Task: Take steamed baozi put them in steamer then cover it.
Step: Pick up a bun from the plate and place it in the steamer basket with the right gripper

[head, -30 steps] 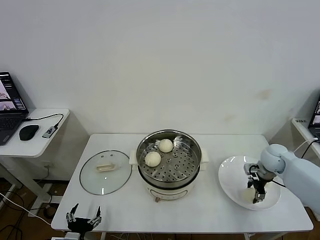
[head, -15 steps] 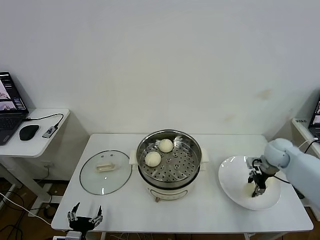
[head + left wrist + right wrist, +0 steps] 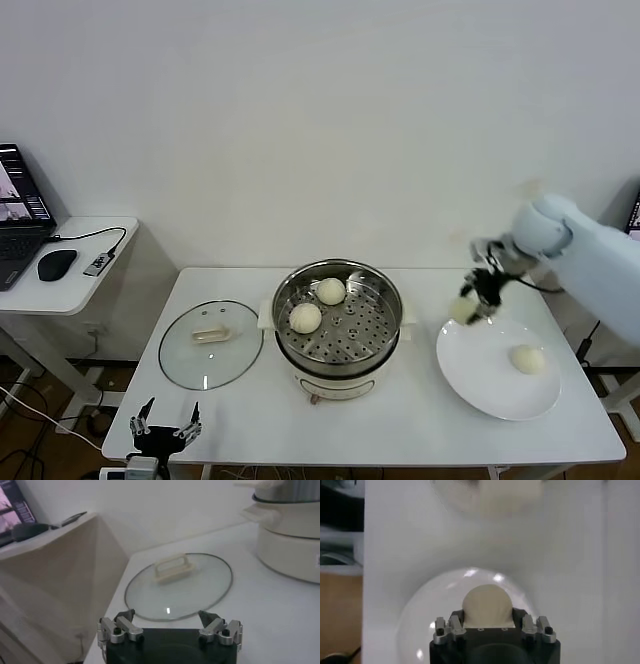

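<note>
Two steamed baozi [image 3: 331,291] [image 3: 305,317] lie on the perforated tray of the steamer [image 3: 380,283] at the table's middle. My right gripper [image 3: 467,306] hangs in the air between the steamer and the white plate [image 3: 470,375], shut on a third baozi [image 3: 461,311]. In the right wrist view that baozi [image 3: 487,605] fills the space between the fingers [image 3: 454,625], with the plate [image 3: 415,615] below. Another baozi [image 3: 527,358] rests on the plate. The cover [image 3: 210,343] [image 3: 178,585] lies flat on the table left of the steamer. My left gripper [image 3: 165,432] [image 3: 170,627] stands open at the table's front left edge.
A side table [image 3: 70,290] at the far left carries a laptop [image 3: 20,215] and a mouse [image 3: 57,264]. The steamer's white base [image 3: 287,550] shows beyond the cover in the left wrist view. Another desk edge [image 3: 605,255] stands at the far right.
My right gripper has risen off the plate with a baozi in it and moved back and left toward the steamer. One baozi now shows uncovered on the plate. The left arm barely shifted.
</note>
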Controlling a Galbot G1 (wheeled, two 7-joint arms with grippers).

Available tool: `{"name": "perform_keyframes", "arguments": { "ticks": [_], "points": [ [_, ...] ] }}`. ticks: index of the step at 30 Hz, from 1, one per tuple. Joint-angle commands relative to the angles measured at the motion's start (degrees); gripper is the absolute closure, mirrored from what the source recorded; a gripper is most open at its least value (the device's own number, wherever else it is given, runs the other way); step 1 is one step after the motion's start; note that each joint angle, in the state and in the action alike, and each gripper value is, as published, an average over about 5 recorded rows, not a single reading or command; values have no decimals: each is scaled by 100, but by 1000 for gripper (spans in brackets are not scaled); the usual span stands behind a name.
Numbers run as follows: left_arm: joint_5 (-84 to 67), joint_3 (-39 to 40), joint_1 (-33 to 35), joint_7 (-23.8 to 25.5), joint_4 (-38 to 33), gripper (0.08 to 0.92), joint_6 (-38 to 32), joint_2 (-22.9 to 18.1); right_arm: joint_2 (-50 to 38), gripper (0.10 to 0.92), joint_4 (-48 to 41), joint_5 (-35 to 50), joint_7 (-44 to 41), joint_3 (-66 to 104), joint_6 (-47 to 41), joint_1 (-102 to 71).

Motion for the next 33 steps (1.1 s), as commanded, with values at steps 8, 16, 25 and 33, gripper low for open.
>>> {"name": "perform_keyframes", "arguments": {
  "ticks": [8,16,25,33],
  "points": [
    [-162,-49,-32,-27,-45,177,0,-31,2571,428,-2173,1467,-731,-1145,3722,1628],
    [-153,-84,-20,-36,-42,177,-1,-69,2574,423,-1394,1150,-822,-1232,4555,1466],
    [-132,-97,27,-58,-68,177,-33,-160,2529,423,-232,-285,-719,-1216,5173,1031],
    [-144,-135,44,-53,-156,177,-28,-200,2743,423,235,-910,-631,-1265,5262,674]
  ]
}}
